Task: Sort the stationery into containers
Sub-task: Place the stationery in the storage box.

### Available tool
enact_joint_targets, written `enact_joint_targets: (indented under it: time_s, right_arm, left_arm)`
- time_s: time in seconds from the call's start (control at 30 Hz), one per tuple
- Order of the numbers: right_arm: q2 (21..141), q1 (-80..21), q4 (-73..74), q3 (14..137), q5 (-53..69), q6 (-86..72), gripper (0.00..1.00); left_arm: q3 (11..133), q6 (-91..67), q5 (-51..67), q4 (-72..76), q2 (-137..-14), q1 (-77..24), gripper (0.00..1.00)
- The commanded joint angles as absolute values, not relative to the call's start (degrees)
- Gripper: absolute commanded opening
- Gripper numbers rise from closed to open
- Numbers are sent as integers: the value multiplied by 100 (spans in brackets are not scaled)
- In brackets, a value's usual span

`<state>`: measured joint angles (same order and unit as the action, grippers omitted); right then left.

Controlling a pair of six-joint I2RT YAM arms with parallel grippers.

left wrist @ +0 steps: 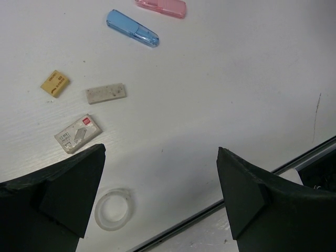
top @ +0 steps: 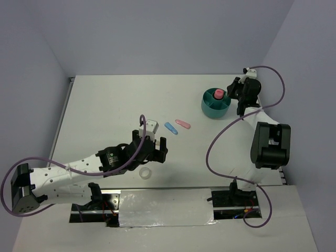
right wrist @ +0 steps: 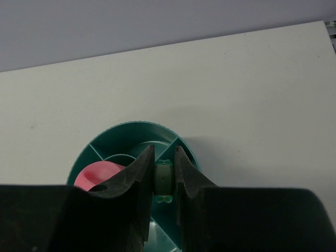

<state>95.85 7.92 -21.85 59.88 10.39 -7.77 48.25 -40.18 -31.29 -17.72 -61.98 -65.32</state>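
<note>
**Green stick held over the organizer; left arm waits open above the blocks**

The right gripper (right wrist: 164, 157) is clamped on a short green stick (right wrist: 163, 181). It holds the stick directly above the teal organizer (right wrist: 131, 128), over a ring compartment just beside the centre cup. A pink tube (right wrist: 97, 176) stands in that centre cup.

The rest of the stationery lies on the table (top: 105, 105), left of the organizer. The pink stick (left wrist: 161, 6) is the nearest piece to it, and the blue stick (left wrist: 132, 28) lies just beside the pink one on the side away from the organizer.

Three blocks sit close together but apart, farther from the organizer than the sticks:
- a tan block (left wrist: 55, 83)
- a speckled white block (left wrist: 106, 93)
- a white block with a printed label (left wrist: 78, 133)

The clear ring (left wrist: 113, 209) lies flat on the table and is the farthest piece from the organizer.

The left gripper (left wrist: 160, 157) hangs above the table near the ring and the blocks, well away from the organizer. Its jaws are spread wide and nothing is between them.
</note>
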Motion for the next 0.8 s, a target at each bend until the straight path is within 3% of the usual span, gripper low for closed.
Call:
enact_joint_targets:
  time_s: [0.0,0.07,0.13,0.17,0.27,0.3,0.6,0.73,0.77]
  right_arm:
    - [9519,817,-2593,6074,1055,-712,6]
    - [9492,817,-2610,5994,1090,-747,8]
    - [9492,817,-2523,5977,1107,-764,21]
    - [9466,817,-2479,5959,1081,-799,34]
    - [9361,817,-2514,5845,1028,-949,46]
    - [9343,817,-2461,5845,1028,-993,55]
    - [8887,817,-2171,5863,879,-1764,59]
    - [7675,511,-1866,5432,433,-2521,60]
    - [7481,388,-984,5432,144,-2723,60]
  left_arm:
    - [5063,-3858,-3261,-1723,-6056,-6478,99]
    - [5045,-3876,-3191,-1653,-6091,-6434,99]
    - [5071,-3867,-3164,-1600,-6187,-6399,99]
    - [5089,-3858,-3181,-1556,-6240,-6381,99]
    - [5159,-3885,-3121,-1459,-6503,-6145,99]
    - [5168,-3885,-2894,-1311,-6574,-5926,99]
    - [6203,-4174,-2575,-1484,-7961,-5107,99]
    - [7424,-4604,-2802,-2142,-9209,-4878,99]
    - [7696,-4745,-2908,-2371,-9463,-4826,99]
